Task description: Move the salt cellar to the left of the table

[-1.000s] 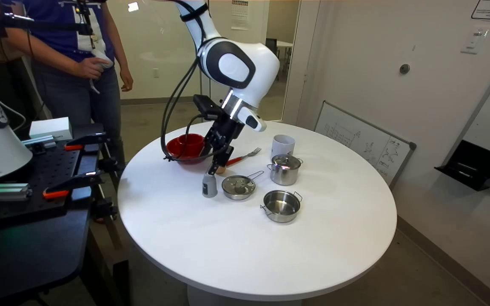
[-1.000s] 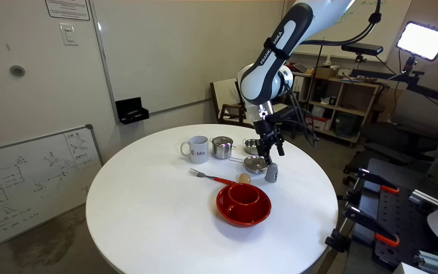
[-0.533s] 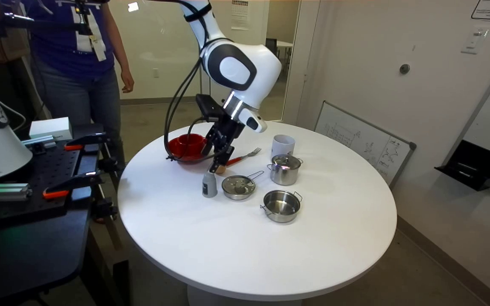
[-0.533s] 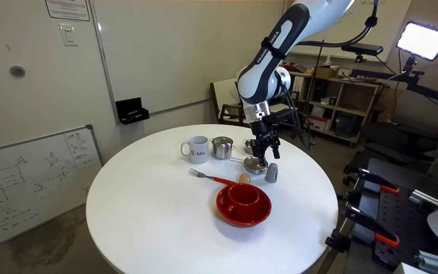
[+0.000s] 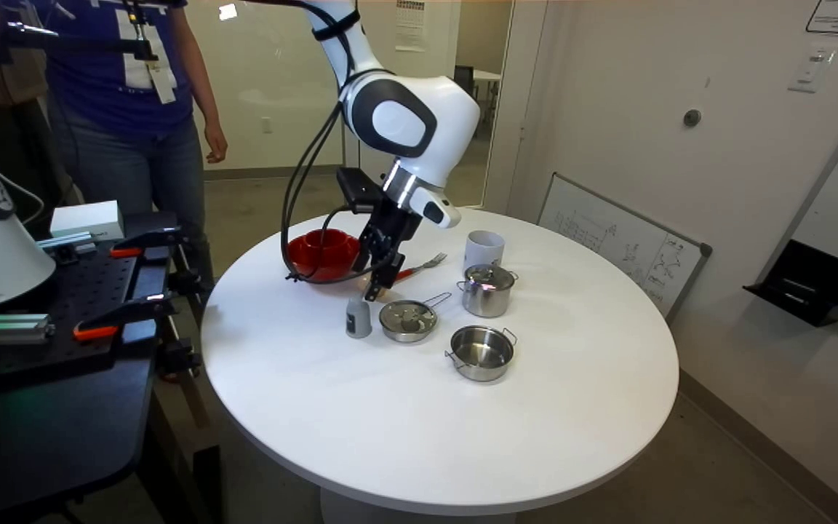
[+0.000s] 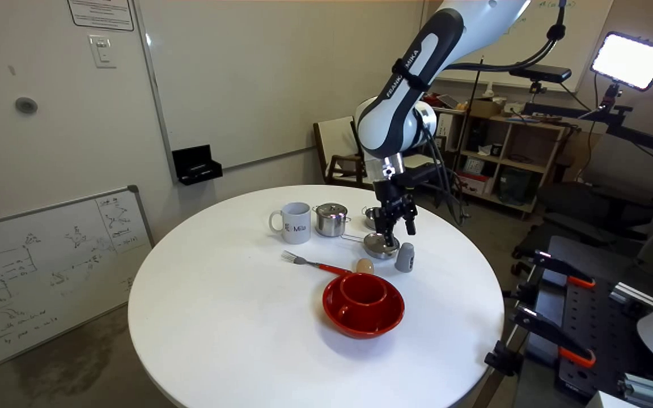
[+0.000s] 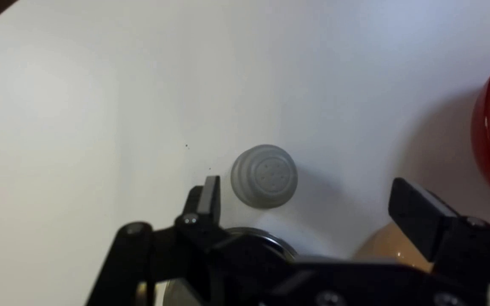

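Note:
The salt cellar is a small grey shaker with a holed top, upright on the white round table. It also shows in both exterior views. My gripper is open and empty, its fingers wide apart. In the wrist view the shaker lies between the finger lines, close to the left finger and slightly beyond the tips, with no clear contact. In the exterior views the gripper hangs just above and beside the shaker, tilted.
A shallow steel pan and an egg lie close to the shaker. A red bowl with a red cup, an orange-handled fork, a lidded pot, a steel bowl and a white mug stand around.
My gripper has shifted a little sideways, from over the shaker's edge towards the steel pan. It stays open. The salt cellar has not moved.

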Action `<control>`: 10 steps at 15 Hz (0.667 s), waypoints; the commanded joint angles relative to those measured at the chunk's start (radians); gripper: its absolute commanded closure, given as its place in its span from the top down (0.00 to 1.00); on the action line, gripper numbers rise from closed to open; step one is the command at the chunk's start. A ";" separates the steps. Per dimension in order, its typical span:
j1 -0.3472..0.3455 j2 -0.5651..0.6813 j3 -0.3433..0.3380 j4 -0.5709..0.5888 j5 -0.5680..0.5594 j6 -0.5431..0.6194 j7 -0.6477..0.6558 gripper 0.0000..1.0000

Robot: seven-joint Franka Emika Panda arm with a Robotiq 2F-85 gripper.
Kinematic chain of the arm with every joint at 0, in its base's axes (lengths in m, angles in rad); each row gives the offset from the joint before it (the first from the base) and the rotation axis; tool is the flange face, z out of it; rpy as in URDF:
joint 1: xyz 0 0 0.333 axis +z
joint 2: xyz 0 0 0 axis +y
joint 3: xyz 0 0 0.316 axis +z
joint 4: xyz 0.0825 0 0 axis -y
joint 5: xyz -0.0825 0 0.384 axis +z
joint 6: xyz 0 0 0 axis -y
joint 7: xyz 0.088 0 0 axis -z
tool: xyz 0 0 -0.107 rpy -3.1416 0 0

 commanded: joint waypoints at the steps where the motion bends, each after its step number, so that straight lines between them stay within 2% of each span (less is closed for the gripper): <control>1: 0.025 0.000 -0.007 -0.013 -0.006 0.019 0.046 1.00; 4: 0.041 -0.005 -0.015 -0.023 -0.008 -0.002 0.089 1.00; 10: 0.067 0.013 -0.055 -0.042 -0.043 0.032 0.161 1.00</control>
